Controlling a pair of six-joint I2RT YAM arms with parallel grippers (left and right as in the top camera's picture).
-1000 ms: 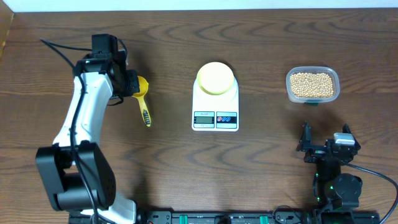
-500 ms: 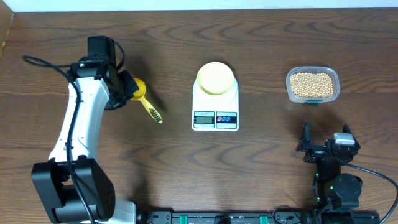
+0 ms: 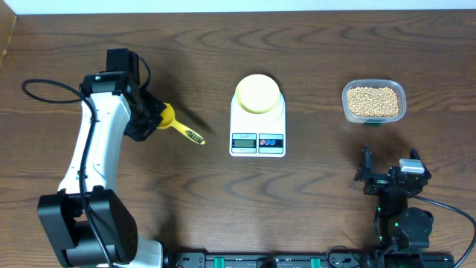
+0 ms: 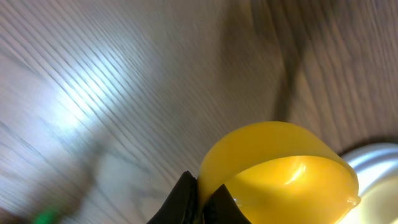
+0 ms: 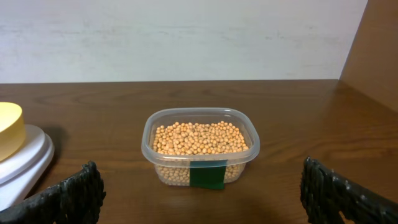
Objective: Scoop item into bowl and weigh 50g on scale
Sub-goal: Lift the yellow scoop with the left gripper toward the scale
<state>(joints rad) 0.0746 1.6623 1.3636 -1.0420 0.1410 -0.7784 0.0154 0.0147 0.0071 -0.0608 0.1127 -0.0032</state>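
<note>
My left gripper [image 3: 154,119] is shut on the rim of a small yellow scoop [image 3: 178,126], left of the scale; its handle points right and toward the front. In the left wrist view both fingertips pinch the wall of the scoop's cup [image 4: 280,174]. The pale-yellow bowl [image 3: 258,93] stands on the white scale [image 3: 258,141] at mid-table. The beans [image 3: 373,100] fill a clear tub [image 3: 402,95] at the right. My right gripper [image 3: 390,171] stands open in front of that tub, holding nothing. From the right wrist, the beans [image 5: 199,138] lie straight ahead of the gripper [image 5: 208,199].
The bowl [image 5: 9,127] and scale [image 5: 25,158] show at the left edge of the right wrist view. A green label [image 5: 207,175] marks the tub's front. A wall runs along the table's far edge, and a wooden side panel [image 5: 373,62] stands at the right.
My left gripper has turned the scoop, so its handle swung from pointing at the front edge to pointing right toward the scale. The right arm has not moved.
</note>
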